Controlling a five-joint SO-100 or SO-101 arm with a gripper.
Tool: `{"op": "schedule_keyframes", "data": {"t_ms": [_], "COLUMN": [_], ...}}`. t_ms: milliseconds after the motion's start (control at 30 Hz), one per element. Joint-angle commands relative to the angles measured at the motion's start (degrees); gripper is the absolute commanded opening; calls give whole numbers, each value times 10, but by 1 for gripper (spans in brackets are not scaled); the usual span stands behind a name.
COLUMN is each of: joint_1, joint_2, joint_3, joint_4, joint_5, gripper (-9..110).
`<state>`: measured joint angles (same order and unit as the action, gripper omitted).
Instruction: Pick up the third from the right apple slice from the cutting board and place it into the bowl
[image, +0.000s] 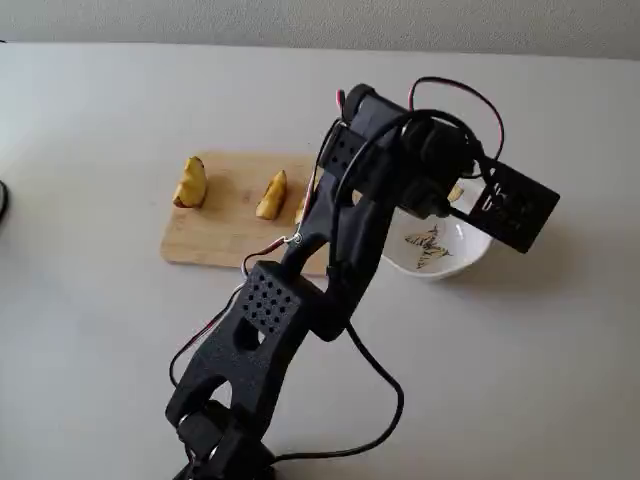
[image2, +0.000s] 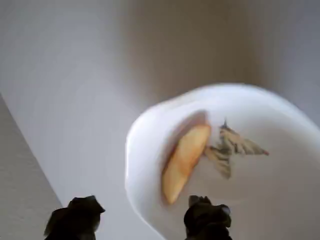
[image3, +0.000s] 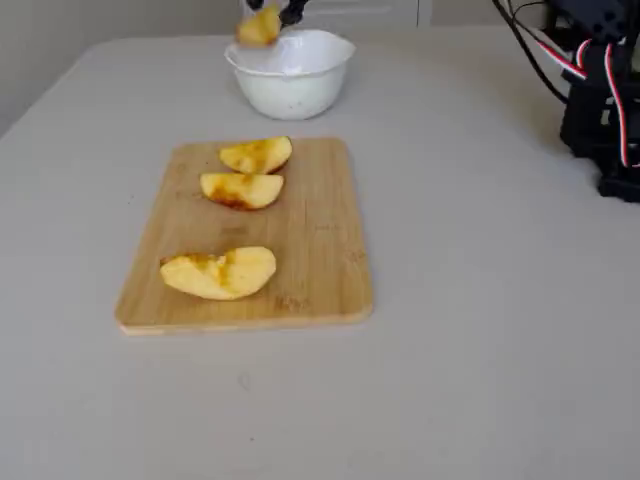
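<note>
Gripper (image2: 140, 220) hung spread and empty over the scalloped white bowl (image2: 150, 125); the pale crescent apple slice (image2: 184, 162) was still above it, just below the fingers.

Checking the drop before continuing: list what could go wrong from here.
1. The pale yellow apple slice is near the rim of the white scalloped ceramic bowl, not its middle; it might end up outside.
2. The open gripper hangs close over the bowl; a careless retreat could nudge it.
</note>
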<state>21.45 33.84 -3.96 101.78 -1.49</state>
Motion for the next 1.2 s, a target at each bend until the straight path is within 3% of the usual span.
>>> {"op": "schedule_keyframes", "data": {"t_ms": [0,100,300,500,800,1167], "joint_1": [14,17,-12,-58,-249,-274], "joint_2": [23,40,158,445,1028,1548], "joint_3": [4,4,12,80,503,1257], "joint_4": [20,21,22,21,18,-111], "joint_5": [-15,-21,-25,-25,-63,-53], "gripper": [21,0,0,0,0,0]}}
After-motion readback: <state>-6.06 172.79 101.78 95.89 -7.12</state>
